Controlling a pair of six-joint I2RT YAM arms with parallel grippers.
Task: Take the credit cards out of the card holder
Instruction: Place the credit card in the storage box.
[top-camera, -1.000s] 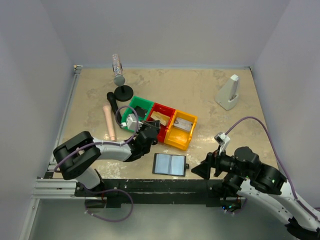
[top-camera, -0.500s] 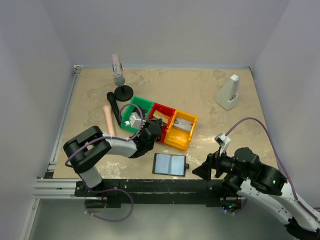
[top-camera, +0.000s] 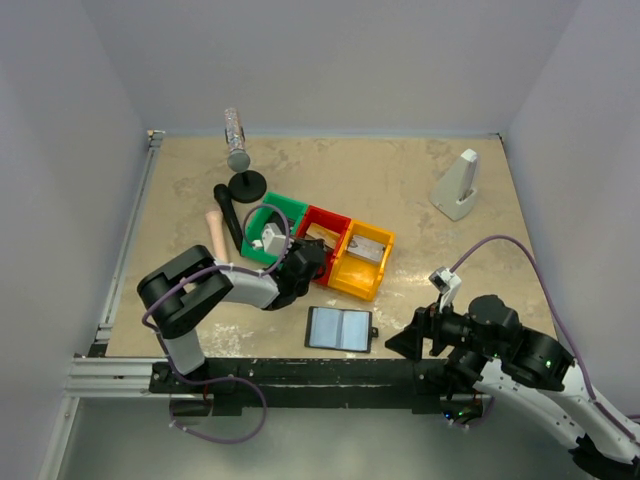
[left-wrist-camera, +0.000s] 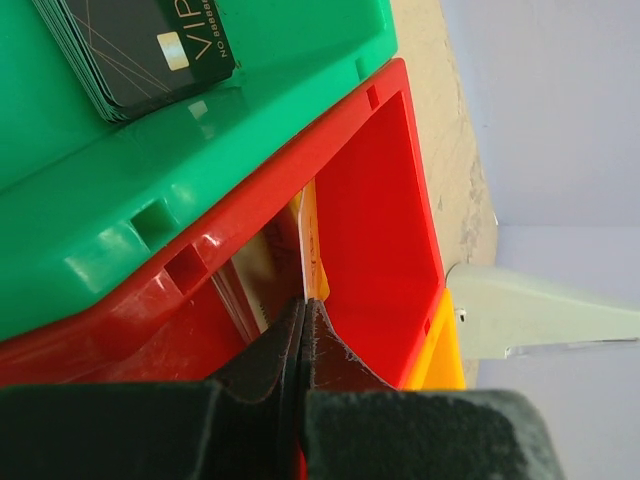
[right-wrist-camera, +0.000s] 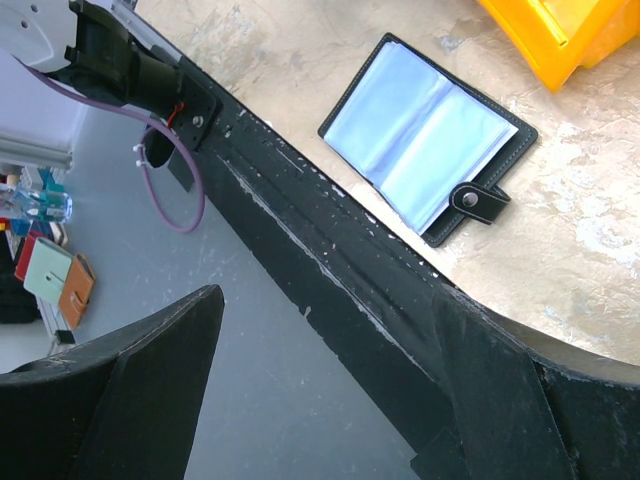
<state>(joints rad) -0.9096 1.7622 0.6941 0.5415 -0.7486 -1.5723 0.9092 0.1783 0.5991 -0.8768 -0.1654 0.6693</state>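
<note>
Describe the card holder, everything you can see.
The card holder lies open and flat on the table, close to its near edge, with the yellow bin behind it. Black case, stitched border, two glossy pale blue sleeve panels, a snap strap on one side. No card shows in the panels. Only the table touches it.

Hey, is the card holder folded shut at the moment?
No, the card holder lies spread open flat, with both glossy inner panels facing up.
</note>
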